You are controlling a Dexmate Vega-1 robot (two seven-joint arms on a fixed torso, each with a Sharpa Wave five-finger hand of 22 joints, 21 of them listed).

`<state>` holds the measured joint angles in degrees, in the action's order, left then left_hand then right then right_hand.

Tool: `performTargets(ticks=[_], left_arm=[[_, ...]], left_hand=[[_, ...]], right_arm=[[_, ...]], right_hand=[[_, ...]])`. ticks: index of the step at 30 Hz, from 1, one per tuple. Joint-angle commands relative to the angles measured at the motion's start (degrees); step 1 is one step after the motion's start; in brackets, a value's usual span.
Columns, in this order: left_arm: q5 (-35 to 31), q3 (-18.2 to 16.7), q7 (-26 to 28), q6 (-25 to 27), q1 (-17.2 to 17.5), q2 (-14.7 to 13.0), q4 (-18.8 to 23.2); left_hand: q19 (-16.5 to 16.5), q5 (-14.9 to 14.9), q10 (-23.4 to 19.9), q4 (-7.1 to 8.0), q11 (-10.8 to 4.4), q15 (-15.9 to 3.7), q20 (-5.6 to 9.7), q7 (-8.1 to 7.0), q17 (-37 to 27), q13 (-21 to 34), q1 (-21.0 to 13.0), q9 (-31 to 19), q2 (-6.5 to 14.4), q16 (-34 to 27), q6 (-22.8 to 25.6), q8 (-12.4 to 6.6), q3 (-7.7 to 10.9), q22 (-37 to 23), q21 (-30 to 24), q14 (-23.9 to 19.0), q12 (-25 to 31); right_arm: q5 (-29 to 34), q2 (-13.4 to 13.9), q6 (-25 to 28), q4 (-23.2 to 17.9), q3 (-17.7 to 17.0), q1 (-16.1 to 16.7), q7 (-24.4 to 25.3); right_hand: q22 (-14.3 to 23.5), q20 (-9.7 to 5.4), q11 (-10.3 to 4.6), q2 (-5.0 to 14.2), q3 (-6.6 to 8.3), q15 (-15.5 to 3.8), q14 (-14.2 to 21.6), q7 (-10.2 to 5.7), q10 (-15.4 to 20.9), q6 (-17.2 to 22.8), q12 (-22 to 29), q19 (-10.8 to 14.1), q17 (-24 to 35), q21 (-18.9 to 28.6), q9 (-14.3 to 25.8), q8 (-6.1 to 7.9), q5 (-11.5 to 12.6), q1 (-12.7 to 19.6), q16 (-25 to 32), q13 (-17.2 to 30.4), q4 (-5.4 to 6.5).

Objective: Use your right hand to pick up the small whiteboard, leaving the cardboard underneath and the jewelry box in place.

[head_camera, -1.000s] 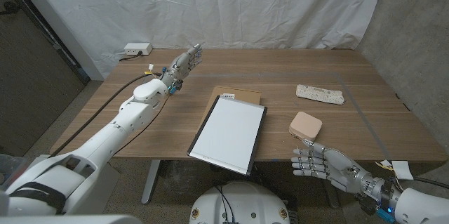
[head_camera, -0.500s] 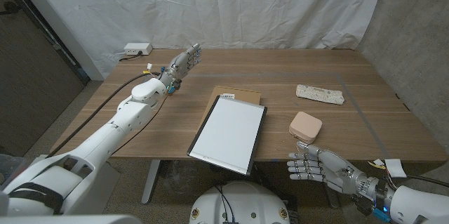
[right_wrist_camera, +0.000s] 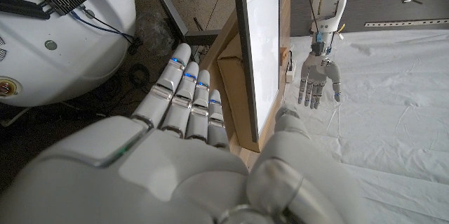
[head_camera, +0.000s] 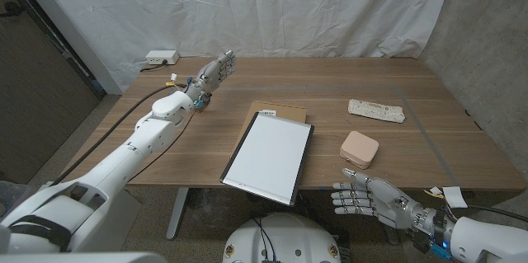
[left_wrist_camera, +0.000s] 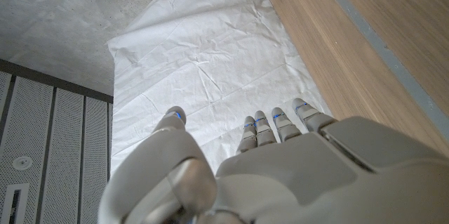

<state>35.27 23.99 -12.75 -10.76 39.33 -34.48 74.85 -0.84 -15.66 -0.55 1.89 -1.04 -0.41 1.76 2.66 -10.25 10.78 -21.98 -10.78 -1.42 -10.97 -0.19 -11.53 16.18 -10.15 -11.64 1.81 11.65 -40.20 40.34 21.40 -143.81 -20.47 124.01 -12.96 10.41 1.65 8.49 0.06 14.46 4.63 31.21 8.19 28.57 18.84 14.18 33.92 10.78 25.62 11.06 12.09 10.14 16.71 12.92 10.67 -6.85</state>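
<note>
The small whiteboard (head_camera: 269, 156) is seen lying flat near the middle of the wooden table (head_camera: 429, 131), its blank white face up inside a dark frame, turned slightly so that its near corner overhangs the table's front edge. Its far end is laid over the cardboard (head_camera: 281, 110), a brown strip of which is left showing at about twelve o'clock from the board. The jewelry box (head_camera: 360, 148), a small pale pink rounded square, is set at about three o'clock from the board, apart from it and near the front edge. The right hand (head_camera: 363, 199) is held at about four o'clock from the board, just off the table's front edge and below the box, with its fingers spread apart and nothing held in it; neither the board nor the box is touched. In the right wrist view the same hand (right_wrist_camera: 189, 154) is shown open, with the whiteboard (right_wrist_camera: 263, 55) seen edge-on beyond its fingertips. The left hand (head_camera: 216, 72) is raised over the far left part of the table at about eleven o'clock from the board, well apart from it, its fingers extended and nothing gripped. A patterned cloth bundle (head_camera: 377, 111) is laid at about two o'clock, beyond the box, and a white power strip (head_camera: 162, 58) is placed at the far left corner against a white backdrop sheet (head_camera: 272, 7).
</note>
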Motion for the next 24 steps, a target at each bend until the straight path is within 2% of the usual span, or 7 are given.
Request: performTargets(ticks=[1, 11, 21, 24], left_arm=[[0.4, -0.46, 0.5, -0.2, 0.94, -0.39, 0.97], [0.54, -0.47, 0.28, -0.74, 1.24, -0.22, 0.72], [0.6, -0.76, 0.49, -0.46, 1.74, -0.89, 1.71], [0.63, -0.79, 0.41, -0.26, 1.77, -1.1, 1.81]], left_hand=[[-0.02, 0.07, 0.1, 0.1, 0.06, 0.45, 1.87, 0.12, -0.33, 0.14, -0.67, -0.11, 0.02, 0.21, 0.01, 0.18, -0.17, -0.18, 0.11, 0.1, -0.06], [-0.02, 0.09, 0.13, 0.1, 0.0, 0.45, 1.84, 0.17, -0.34, 0.14, -0.68, -0.12, 0.06, 0.2, 0.06, 0.16, -0.22, -0.18, 0.12, 0.09, -0.07], [-0.02, 0.13, 0.07, 0.09, 0.26, 0.48, 1.76, 0.21, -0.34, 0.14, -0.7, -0.12, 0.1, 0.19, 0.07, 0.15, -0.29, -0.18, 0.11, 0.07, -0.04], [-0.02, 0.14, 0.17, 0.09, -0.07, 0.47, 1.75, 0.24, -0.34, 0.14, -0.71, -0.12, 0.12, 0.19, 0.08, 0.15, -0.32, -0.18, 0.11, 0.07, -0.07]], right_arm=[[-1.63, 1.97, 0.7, 1.2, 1.44, -1.68, 0.1], [-2.28, 3.08, -0.22, 2.17, 3.0, -2.87, 0.25], [-4.02, 5.83, 0.63, 3.65, 6.23, -5.33, 0.57], [-4.43, 6.54, 0.64, 3.91, 7.0, -5.75, 0.81]], right_hand=[[-0.06, 0.3, 0.12, -0.83, -0.28, 0.4, 0.29, 0.13, 0.22, 0.69, -0.09, 0.51, 0.12, -0.12, 0.24, 0.26, 0.12, 0.17, -0.06, 0.18, -0.06], [-0.05, 0.33, 0.12, -1.0, -0.37, 0.37, 0.36, 0.16, 0.31, 0.73, -0.14, 0.57, 0.11, -0.3, 0.24, 0.2, 0.2, 0.2, -0.19, 0.19, -0.12], [-0.03, 0.31, 0.26, -1.14, -0.49, 0.48, 0.44, 0.19, 0.37, 0.95, -0.22, 0.67, 0.13, -0.51, 0.24, 0.19, 0.29, 0.15, -0.32, 0.2, -0.12], [-0.03, 0.32, 0.26, -1.14, -0.51, 0.42, 0.42, 0.31, 0.38, 1.0, -0.24, 0.7, 0.14, -0.56, 0.25, 0.19, 0.31, 0.15, -0.37, 0.2, -0.11]])
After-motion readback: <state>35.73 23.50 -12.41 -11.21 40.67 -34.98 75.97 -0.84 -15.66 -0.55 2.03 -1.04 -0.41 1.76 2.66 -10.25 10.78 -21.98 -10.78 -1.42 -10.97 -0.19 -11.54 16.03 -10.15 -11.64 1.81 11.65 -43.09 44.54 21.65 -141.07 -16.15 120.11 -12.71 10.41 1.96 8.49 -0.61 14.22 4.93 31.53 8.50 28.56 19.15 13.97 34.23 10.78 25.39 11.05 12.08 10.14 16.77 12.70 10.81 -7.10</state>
